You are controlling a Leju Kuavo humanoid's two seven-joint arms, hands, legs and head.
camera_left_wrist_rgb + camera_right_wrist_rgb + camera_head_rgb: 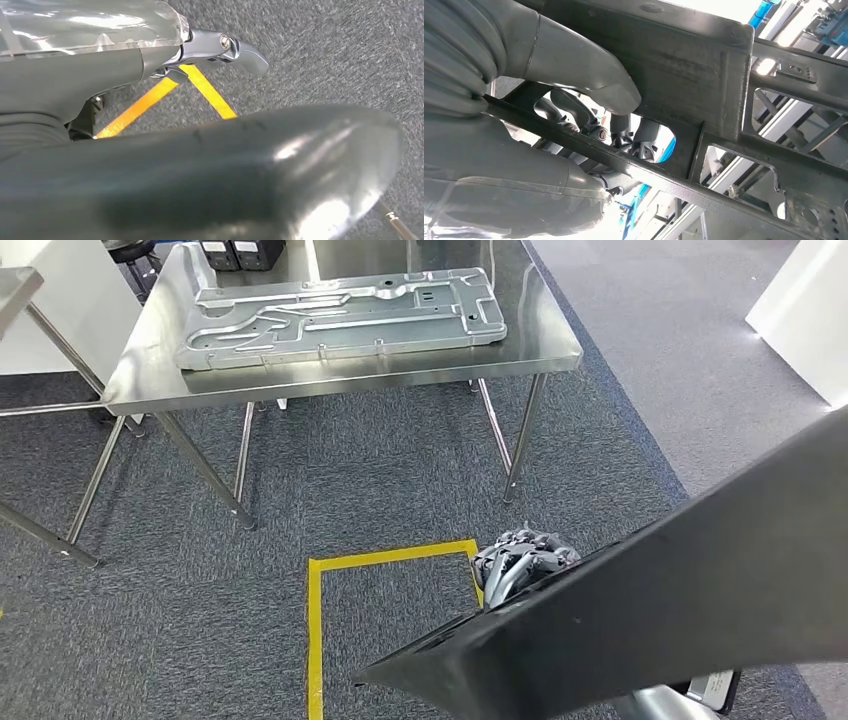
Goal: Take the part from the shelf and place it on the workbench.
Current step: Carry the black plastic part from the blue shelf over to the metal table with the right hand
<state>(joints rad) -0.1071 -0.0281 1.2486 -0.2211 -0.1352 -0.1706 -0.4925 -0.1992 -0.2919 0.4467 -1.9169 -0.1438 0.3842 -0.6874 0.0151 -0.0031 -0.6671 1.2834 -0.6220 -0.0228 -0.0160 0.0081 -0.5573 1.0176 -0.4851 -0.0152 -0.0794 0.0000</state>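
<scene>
I carry a large black sheet-metal part [700,580] that slants across the lower right of the head view. My left hand [522,565] is empty, above the floor. In the left wrist view the left hand [100,60] lies over carpet and yellow tape. My right hand [524,100] holds the part [694,65] from underneath, thumb on the frame and fingers [574,107] hooked through a cut-out. The steel workbench [350,383] stands ahead, across a strip of carpet.
A silver stamped panel [340,320] covers most of the workbench top, with black boxes [240,252] behind it. A yellow tape outline [316,620] marks the carpet before me. A metal frame [20,285] stands at the left, a white cabinet [805,310] at the right.
</scene>
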